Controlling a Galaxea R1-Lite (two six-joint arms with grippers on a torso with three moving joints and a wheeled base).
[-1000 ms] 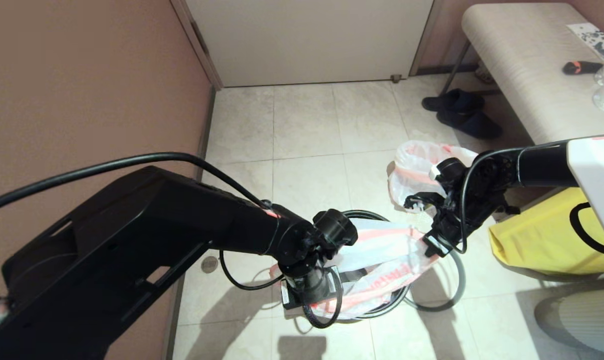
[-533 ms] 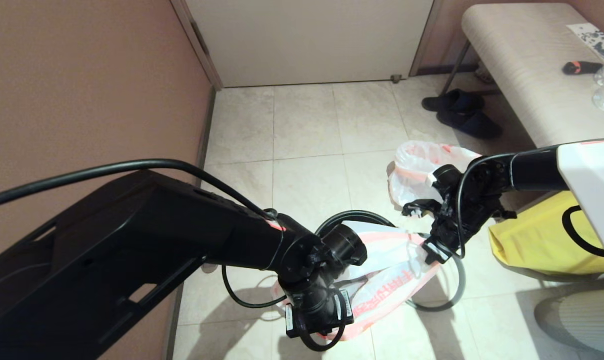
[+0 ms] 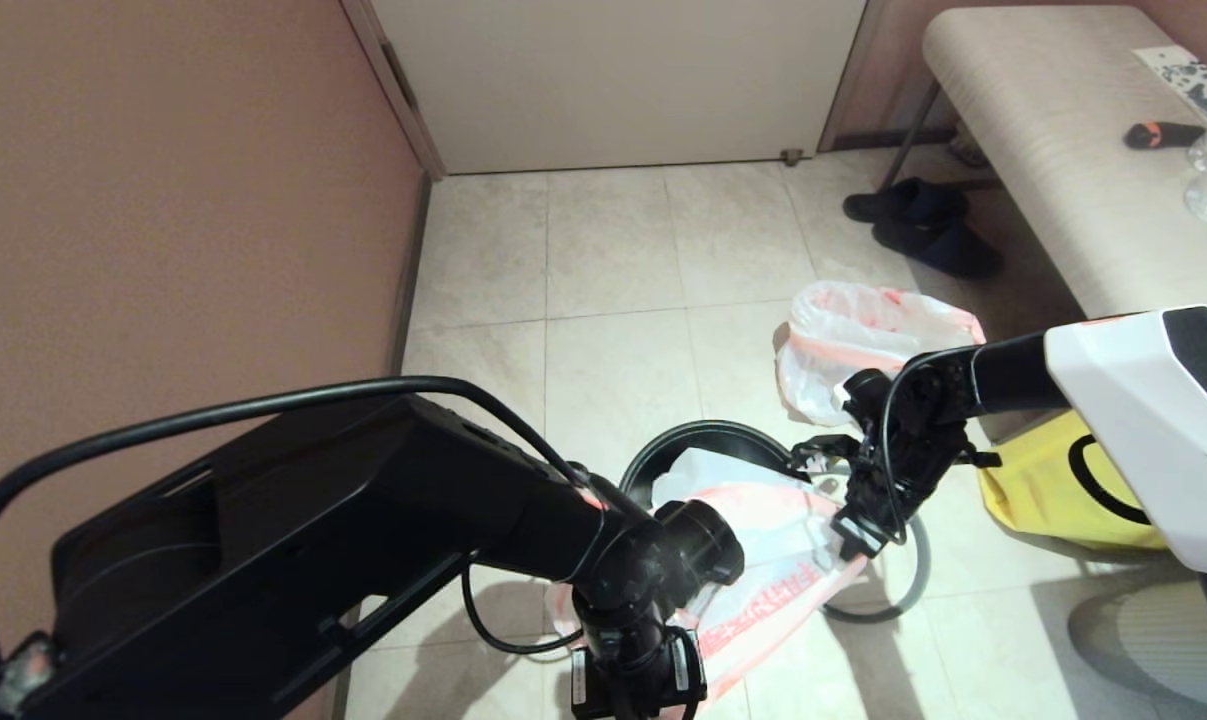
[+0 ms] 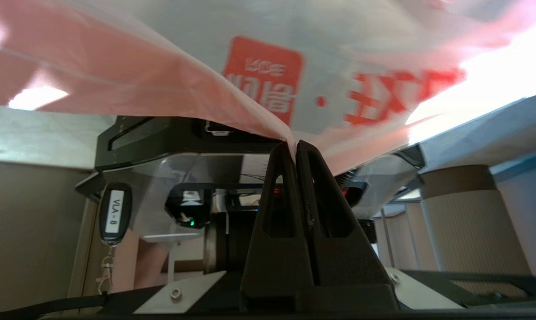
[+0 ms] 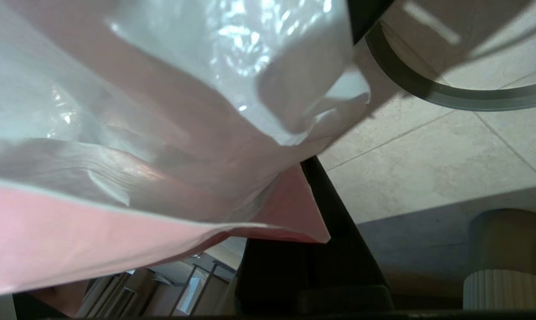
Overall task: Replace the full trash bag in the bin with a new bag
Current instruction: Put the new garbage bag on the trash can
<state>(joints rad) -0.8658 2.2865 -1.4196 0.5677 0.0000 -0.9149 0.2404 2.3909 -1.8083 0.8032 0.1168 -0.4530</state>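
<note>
The new bag (image 3: pixel 763 560), limp white plastic with a pink band and red print, hangs stretched between my two grippers over the near side of the black bin (image 3: pixel 663 455). My left gripper (image 3: pixel 631 672) is shut on the bag's pink rim (image 4: pixel 268 120), with the fingertips (image 4: pixel 290 149) pinching the film. My right gripper (image 3: pixel 848 525) is shut on the opposite edge; in its wrist view the bag (image 5: pixel 161 133) covers one finger. The full trash bag (image 3: pixel 863 340) lies on the floor beyond the right arm.
The grey ring rim (image 3: pixel 908 585) lies on the tiles right of the bin. A big yellow bag (image 3: pixel 1063 480) sits at the right, under a bench (image 3: pixel 1043 130). Dark slippers (image 3: pixel 923 235) lie near the door. A brown wall (image 3: pixel 163 200) runs along the left.
Both grippers have moved toward me with the bag held between them. The bag has slid off the bin's far side, leaving that rim and part of the opening bare.
</note>
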